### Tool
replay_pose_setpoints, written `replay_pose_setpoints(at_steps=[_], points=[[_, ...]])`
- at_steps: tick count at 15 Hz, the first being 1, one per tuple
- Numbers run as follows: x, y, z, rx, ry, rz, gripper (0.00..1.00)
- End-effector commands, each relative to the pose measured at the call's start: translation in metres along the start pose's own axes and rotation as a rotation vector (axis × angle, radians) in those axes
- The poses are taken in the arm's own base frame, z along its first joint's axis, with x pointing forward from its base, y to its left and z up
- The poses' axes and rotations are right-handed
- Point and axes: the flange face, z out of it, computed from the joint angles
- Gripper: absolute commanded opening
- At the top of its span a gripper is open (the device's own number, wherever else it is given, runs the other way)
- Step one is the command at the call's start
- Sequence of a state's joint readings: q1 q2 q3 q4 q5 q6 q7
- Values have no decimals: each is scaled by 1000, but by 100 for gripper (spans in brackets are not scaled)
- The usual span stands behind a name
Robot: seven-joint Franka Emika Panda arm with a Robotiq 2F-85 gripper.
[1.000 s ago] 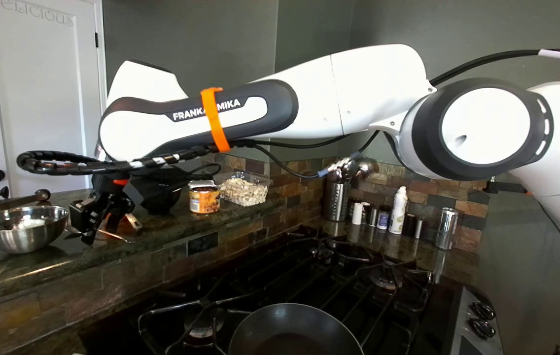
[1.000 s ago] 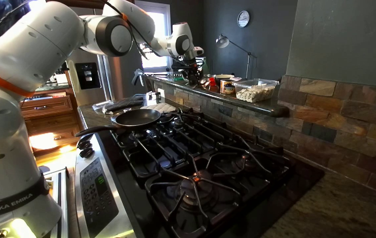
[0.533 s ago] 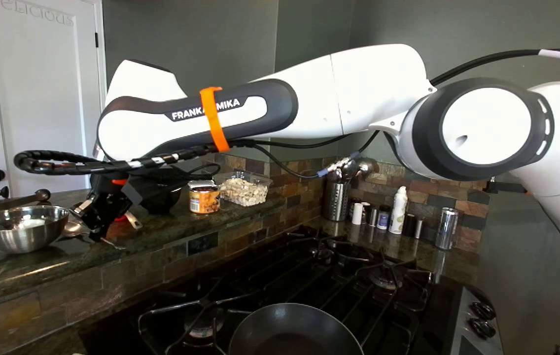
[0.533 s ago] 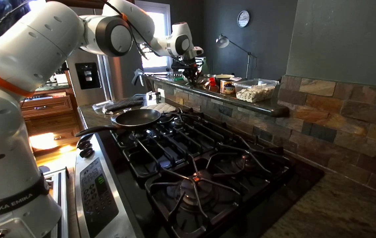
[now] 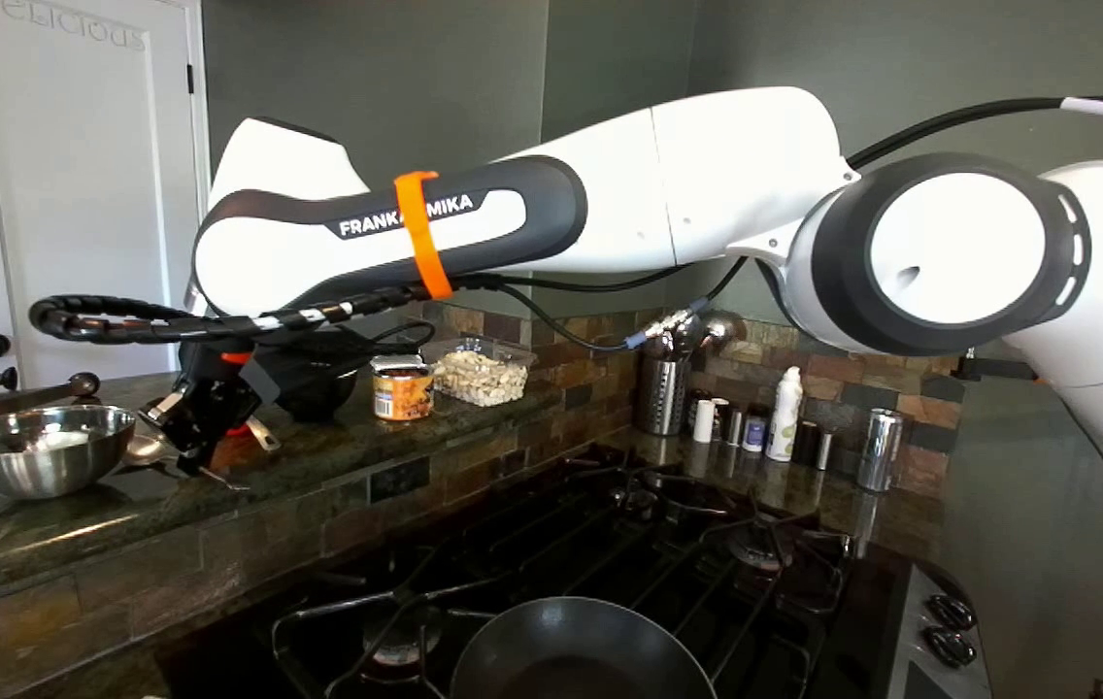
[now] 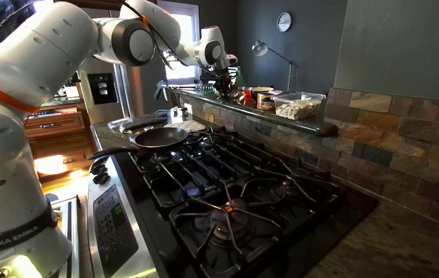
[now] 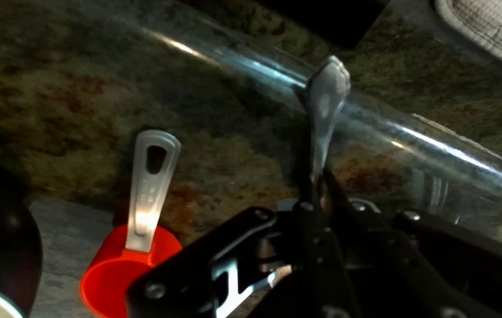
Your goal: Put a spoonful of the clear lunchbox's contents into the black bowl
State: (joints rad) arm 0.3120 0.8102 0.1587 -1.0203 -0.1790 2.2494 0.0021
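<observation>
In the wrist view, my gripper (image 7: pixel 321 189) has its fingers pinched together on the metal spoon (image 7: pixel 327 90), whose handle end pokes out past the fingertips. An exterior view shows the gripper (image 5: pixel 205 468) low over the stone ledge, the spoon's rounded end (image 5: pixel 150 448) behind it. The clear lunchbox (image 6: pixel 317 96), holding pale contents (image 6: pixel 296 111), stands at the ledge end in both exterior views. Between it and my gripper is the black bowl (image 5: pixel 320 393), partly behind the wrist there; its dark side (image 7: pixel 1 229) shows at the wrist view's left edge.
A steel bowl (image 5: pixel 39 454) stands close to my gripper. An orange-labelled can (image 5: pixel 403 391) is between black bowl and lunchbox. A red measuring cup (image 7: pixel 114 276) lies near the gripper. Below the ledge are the stove grates (image 6: pixel 219 181) and a frying pan (image 6: pixel 160 138).
A second ago the fingers stood apart around the spoon; they have since come together on its handle. The handle end shifted slightly toward the ledge's front. Over the last half second almost nothing moved.
</observation>
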Motion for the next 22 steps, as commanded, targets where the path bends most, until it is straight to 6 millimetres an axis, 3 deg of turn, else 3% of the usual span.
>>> replay_pose_setpoints(at_steps=[1, 7, 13, 22], points=[[-1, 2, -7, -5, 13, 24, 2], [0, 1, -28, -14, 26, 21, 2], [-7, 11, -69, -77, 11, -7, 2], [-41, 67, -121, -222, -82, 29, 2]])
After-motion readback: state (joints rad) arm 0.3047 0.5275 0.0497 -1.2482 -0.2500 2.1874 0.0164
